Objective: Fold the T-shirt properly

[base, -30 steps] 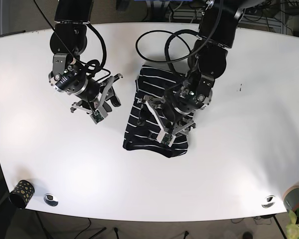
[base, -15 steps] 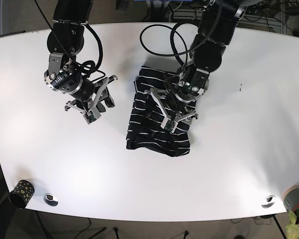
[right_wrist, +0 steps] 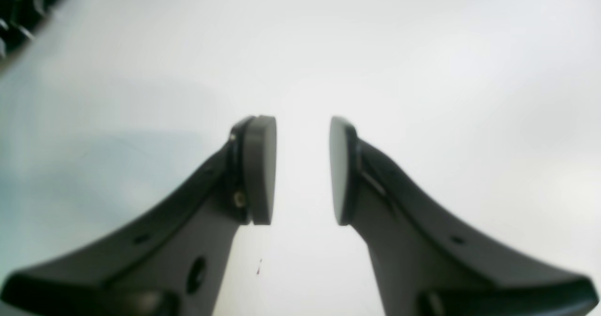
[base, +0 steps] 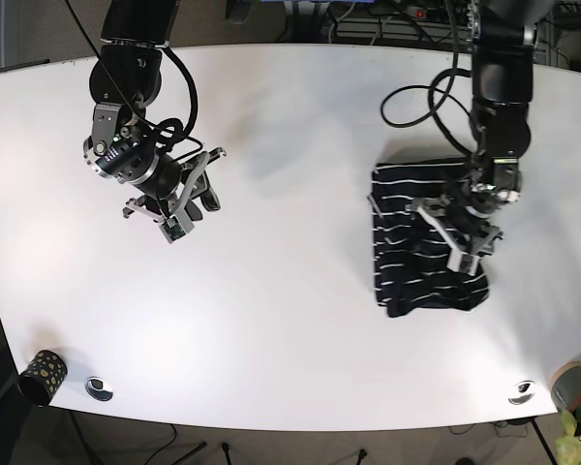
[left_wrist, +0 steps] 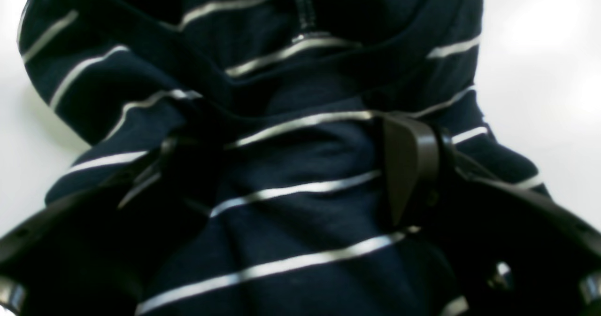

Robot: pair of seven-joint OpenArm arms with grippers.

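The folded shirt (base: 424, 237) lies on the worktop's (base: 290, 320) right side under the left end effector (base: 462, 231), whose fingers press spread into the cloth. The right end effector (base: 179, 205) hangs released, empty. Folding looks nearly finished; next comes sliding the shirt further right.

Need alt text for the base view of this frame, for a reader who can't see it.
A folded navy striped T-shirt lies on the right side of a white table, with the left tool spread open and pressing on it. The right tool hangs open above bare table at left, holding nothing.
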